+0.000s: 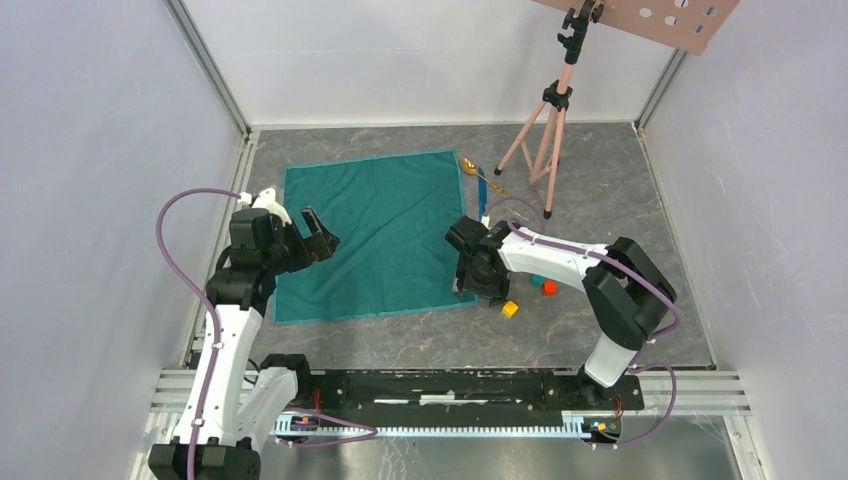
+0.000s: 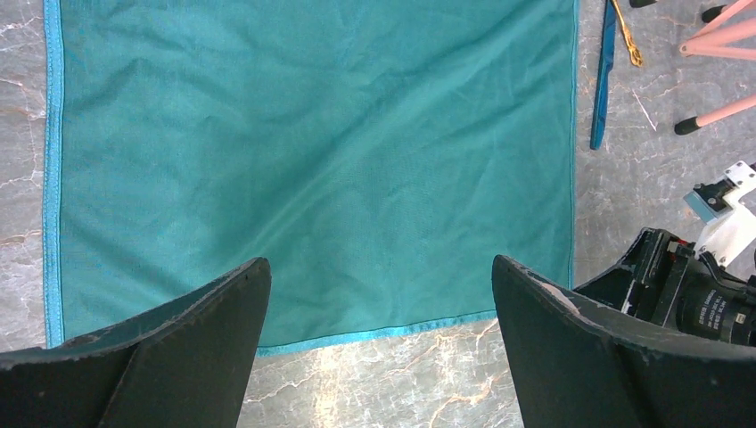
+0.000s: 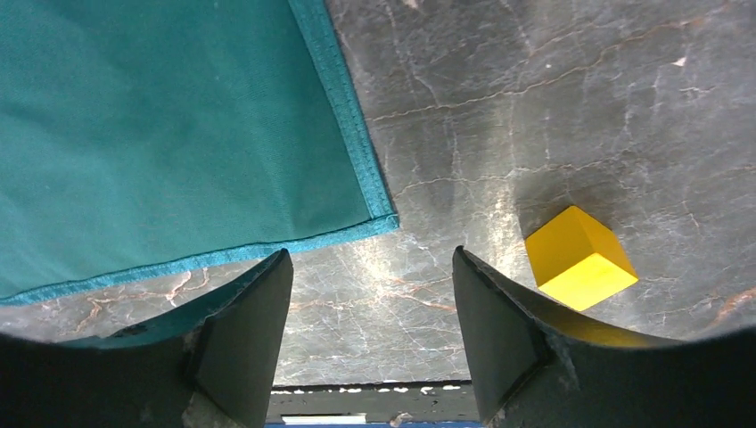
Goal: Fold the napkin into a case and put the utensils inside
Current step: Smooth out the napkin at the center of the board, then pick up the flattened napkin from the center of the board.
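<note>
The teal-green napkin (image 1: 372, 232) lies spread flat on the grey table, not folded into a case. My left gripper (image 1: 322, 238) hovers open over its left edge; in the left wrist view the left gripper (image 2: 381, 267) has its jaws wide apart above the napkin (image 2: 312, 152) hem, holding nothing. My right gripper (image 1: 466, 286) is at the cloth's near right corner; in the right wrist view the right gripper (image 3: 372, 260) is open over bare table just short of the napkin (image 3: 169, 125) corner. The gold spoon (image 1: 468, 165) and blue knife (image 1: 484, 192) lie beyond the far right corner.
A yellow cube (image 1: 510, 309) sits just right of the right gripper, showing as the yellow cube (image 3: 579, 257) beside the right finger. A red cube (image 1: 549, 288) and a teal cube (image 1: 537, 281) lie behind it. A pink tripod (image 1: 545, 130) stands at the back right.
</note>
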Action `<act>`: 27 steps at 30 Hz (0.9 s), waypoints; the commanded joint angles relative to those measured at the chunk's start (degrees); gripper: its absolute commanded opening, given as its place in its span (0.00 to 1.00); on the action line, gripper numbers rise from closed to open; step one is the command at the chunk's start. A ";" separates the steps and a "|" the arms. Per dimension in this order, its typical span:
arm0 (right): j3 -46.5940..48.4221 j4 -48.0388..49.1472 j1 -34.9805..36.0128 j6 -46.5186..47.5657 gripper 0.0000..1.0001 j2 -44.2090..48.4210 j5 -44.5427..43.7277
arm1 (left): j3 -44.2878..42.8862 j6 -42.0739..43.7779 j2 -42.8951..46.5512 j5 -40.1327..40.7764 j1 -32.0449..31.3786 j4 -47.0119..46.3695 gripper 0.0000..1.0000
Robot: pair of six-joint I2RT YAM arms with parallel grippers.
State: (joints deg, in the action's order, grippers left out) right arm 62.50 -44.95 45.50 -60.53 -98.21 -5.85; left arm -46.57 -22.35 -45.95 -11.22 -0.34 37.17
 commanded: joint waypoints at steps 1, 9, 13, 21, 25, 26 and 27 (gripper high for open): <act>1.94 -1.74 -0.44 -3.97 0.69 -0.14 -3.48 | 0.14 2.75 1.10 -1.67 0.25 -2.04 1.00; 2.34 -0.40 -0.69 -5.69 0.55 -0.46 -3.25 | 0.16 2.84 1.35 -1.78 0.25 -2.08 1.00; 2.34 -1.33 -0.69 -6.78 0.55 -1.23 -3.03 | 0.15 2.92 1.54 -1.70 0.25 -1.96 1.00; 3.81 -3.63 -0.73 -8.45 0.52 -3.36 -2.61 | 0.08 3.14 1.89 -1.44 0.25 -1.86 1.00; 4.44 -3.30 -0.68 -9.23 0.50 -4.71 -2.37 | -0.05 3.20 1.98 -1.12 0.01 -1.55 1.00; 4.68 -3.16 -0.69 -9.25 0.49 -5.16 -2.12 | -0.11 3.19 1.89 -1.18 -0.01 -1.54 1.00; 4.74 -3.23 -0.68 -9.37 0.49 -5.38 -1.95 | -0.10 3.19 1.77 -1.15 -0.01 -1.57 1.00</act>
State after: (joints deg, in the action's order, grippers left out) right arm 64.84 -47.16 44.88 -67.83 -102.26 -7.62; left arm -46.48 -21.78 -44.60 -12.12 -0.34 37.19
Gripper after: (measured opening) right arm 0.496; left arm 0.997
